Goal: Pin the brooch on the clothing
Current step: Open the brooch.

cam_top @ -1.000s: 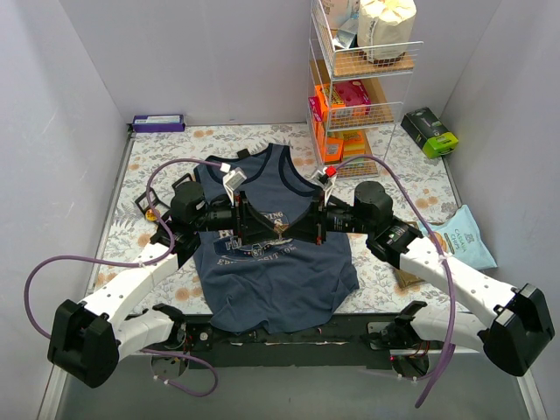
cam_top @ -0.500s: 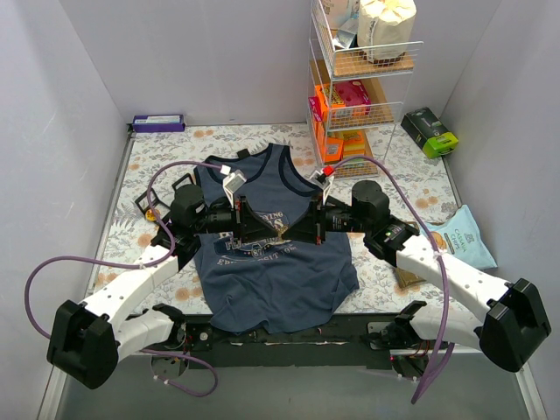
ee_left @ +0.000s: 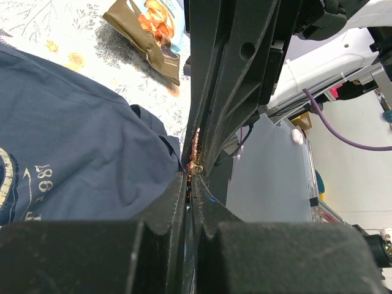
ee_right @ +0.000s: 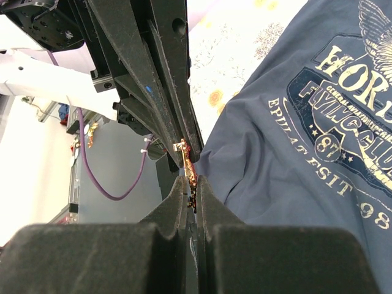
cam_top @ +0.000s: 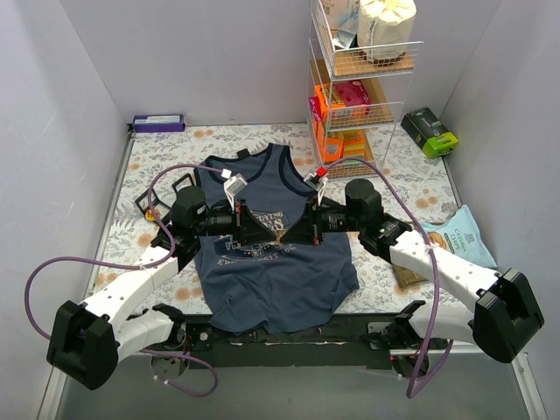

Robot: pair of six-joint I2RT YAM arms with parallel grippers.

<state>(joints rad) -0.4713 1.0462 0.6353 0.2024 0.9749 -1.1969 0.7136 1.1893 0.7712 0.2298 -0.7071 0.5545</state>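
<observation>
The clothing (cam_top: 280, 280) lies flat on the tabletop (cam_top: 149, 166), its hem toward the near edge. Above the chest print, the left jaws, open a second ago, have now closed narrowly on the brooch (ee_right: 187, 160), which the right jaws pinch from the opposite side. Judgement: with both arms holding it, the clasp can be worked, but pinning is not yet done.

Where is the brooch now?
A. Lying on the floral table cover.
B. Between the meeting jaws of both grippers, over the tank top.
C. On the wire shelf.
B: the gold brooch shows clamped where the left gripper and right gripper meet tip to tip over the tank top.
</observation>
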